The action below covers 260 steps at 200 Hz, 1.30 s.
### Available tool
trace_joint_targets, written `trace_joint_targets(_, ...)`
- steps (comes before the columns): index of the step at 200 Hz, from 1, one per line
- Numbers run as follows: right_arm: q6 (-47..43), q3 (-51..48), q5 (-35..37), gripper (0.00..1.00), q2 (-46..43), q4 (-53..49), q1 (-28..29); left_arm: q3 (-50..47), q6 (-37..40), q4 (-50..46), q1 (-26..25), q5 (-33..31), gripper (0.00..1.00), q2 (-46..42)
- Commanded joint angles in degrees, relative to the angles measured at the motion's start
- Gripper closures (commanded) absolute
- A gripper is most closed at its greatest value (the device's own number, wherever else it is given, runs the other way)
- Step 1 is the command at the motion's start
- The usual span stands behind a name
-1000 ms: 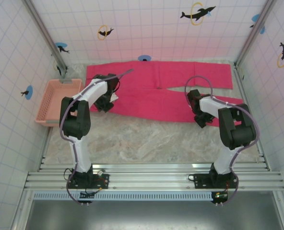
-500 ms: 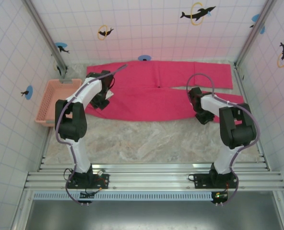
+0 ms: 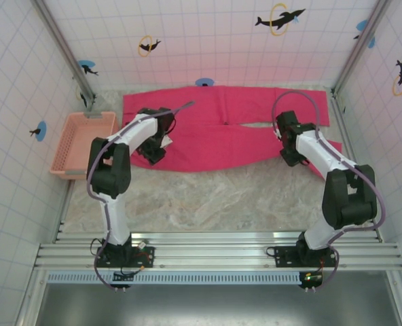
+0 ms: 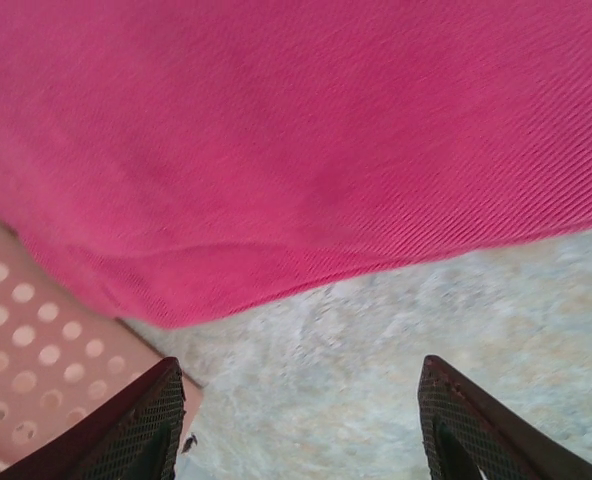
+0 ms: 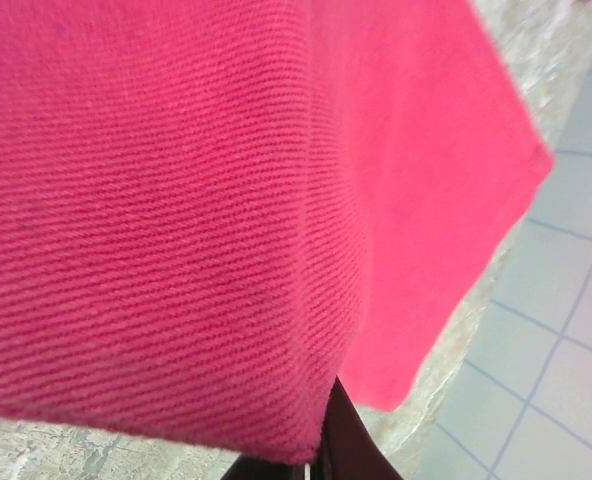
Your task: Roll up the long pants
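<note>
From above, the long pants (image 3: 242, 139) lie flat along the far edge of the table (image 3: 208, 197). The top part is toward the far left corner. The two legs run to the right side, one behind the other. The pink basket (image 3: 79, 142) sits at the left edge of the table, just beside the pants.

The left gripper (image 3: 153, 151) is over the near edge of the pants, close to the left end. The right gripper (image 3: 290, 155) holds up the near leg, close to the right end. From up here the jaws show at the ends of the arms.

The left wrist camera shows the left gripper (image 4: 301, 425) close up. Its two dark fingers (image 4: 156, 425) stand wide apart with nothing between them. Bare table shows under the gap. The edge of the pants (image 4: 306, 140) is just past the fingers, and a corner of the basket (image 4: 26, 350) with its round holes is beside the left finger.

The right wrist camera shows the right gripper (image 5: 326, 458) with its jaws pressed together on the edge of the pants (image 5: 176, 200). The cloth is lifted and hangs right in front of the camera. Past it are the table edge and a tiled wall (image 5: 566, 330).
</note>
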Motion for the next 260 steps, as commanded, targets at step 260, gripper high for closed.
trace_joint_targets(260, 2.2, 24.8, -22.6, 1.00, -1.7, -12.5, -8.4, -0.2, -0.3, -1.8, -4.4, -1.8, 0.42, 8.7)
